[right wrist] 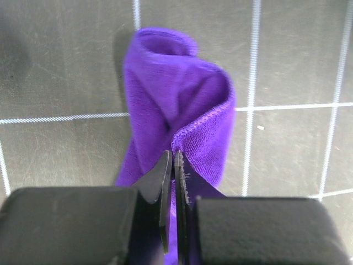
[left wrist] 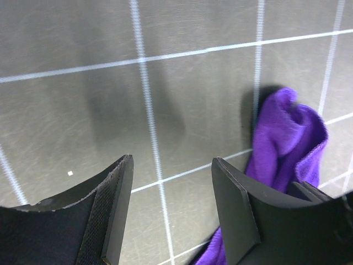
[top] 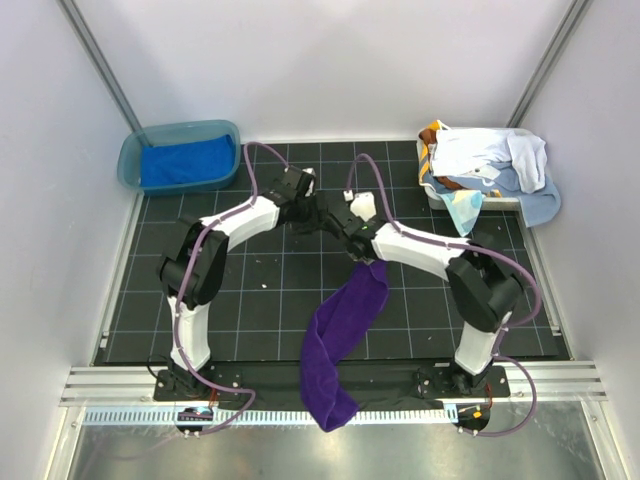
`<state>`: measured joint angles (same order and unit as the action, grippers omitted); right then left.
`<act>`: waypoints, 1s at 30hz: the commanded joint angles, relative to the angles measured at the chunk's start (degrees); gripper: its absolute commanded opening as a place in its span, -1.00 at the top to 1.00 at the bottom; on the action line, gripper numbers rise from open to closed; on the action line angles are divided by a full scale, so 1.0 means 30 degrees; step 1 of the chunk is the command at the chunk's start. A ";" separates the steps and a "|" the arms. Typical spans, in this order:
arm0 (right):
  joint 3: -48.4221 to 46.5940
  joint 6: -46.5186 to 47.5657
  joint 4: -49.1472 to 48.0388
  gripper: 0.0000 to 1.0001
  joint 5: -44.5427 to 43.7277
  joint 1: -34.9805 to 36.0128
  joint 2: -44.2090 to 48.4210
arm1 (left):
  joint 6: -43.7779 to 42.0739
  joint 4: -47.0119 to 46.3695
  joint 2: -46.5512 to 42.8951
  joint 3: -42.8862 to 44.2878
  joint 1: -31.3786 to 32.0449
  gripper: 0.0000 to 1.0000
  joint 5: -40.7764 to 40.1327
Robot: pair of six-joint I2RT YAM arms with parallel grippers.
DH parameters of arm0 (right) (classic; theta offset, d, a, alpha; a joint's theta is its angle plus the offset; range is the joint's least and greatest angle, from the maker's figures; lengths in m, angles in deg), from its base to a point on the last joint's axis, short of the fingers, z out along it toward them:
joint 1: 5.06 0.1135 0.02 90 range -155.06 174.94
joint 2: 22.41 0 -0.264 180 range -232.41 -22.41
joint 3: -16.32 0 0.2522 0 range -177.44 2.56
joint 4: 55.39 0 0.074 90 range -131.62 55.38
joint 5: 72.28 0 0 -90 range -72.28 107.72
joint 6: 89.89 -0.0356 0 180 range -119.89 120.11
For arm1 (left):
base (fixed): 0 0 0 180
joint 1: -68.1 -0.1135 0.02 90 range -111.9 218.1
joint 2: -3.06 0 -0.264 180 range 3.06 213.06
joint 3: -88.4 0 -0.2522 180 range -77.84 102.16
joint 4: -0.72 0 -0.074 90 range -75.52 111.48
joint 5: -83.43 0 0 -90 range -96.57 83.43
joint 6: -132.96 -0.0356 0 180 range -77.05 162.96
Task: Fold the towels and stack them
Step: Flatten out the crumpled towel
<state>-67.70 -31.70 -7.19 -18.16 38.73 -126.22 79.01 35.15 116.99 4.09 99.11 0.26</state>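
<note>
The deep purple cloth towel (right wrist: 182, 99) is soft, fuzzy terry with a stitched hem. The black gridded tabletop (left wrist: 193, 110) looks matt, finely scuffed. The teal translucent plastic tub (top: 128, 165) is smooth, faintly glossy. On the left tool (left wrist: 171, 182), black pads (left wrist: 113, 215) are matt, fine-textured.

Top cam's up high behind my bases, looking down over the whole black grid mat (top: 260, 300). Wrist cams ride way closer — each staring down past its fingers (left wrist: 237, 215) at the mat. All three catch the purple towel (top: 345, 320).
</note>
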 commanded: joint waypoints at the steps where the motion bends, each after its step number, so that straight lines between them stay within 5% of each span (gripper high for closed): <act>1: 0.0448 -0.0352 0.0064 0.85 -0.0843 -0.0533 0.2695 | 0.0083 -0.1585 -0.0477 -0.0035 0.0182 -0.25 0.1442; 13: 0.4518 -0.0881 0.0621 0.90 0.0120 -0.5419 0.7207 | -0.0883 -0.2670 0.1045 0.1748 0.2027 -0.31 0.3376; 30: 0.6719 0.0027 0.0240 0.93 0.1002 -0.9321 0.8380 | -0.1793 -0.1235 0.5500 0.6292 0.3640 -0.30 0.2148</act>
<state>-48.27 -32.84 -5.86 -14.42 12.57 -104.23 75.31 30.10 132.53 20.53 109.38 7.63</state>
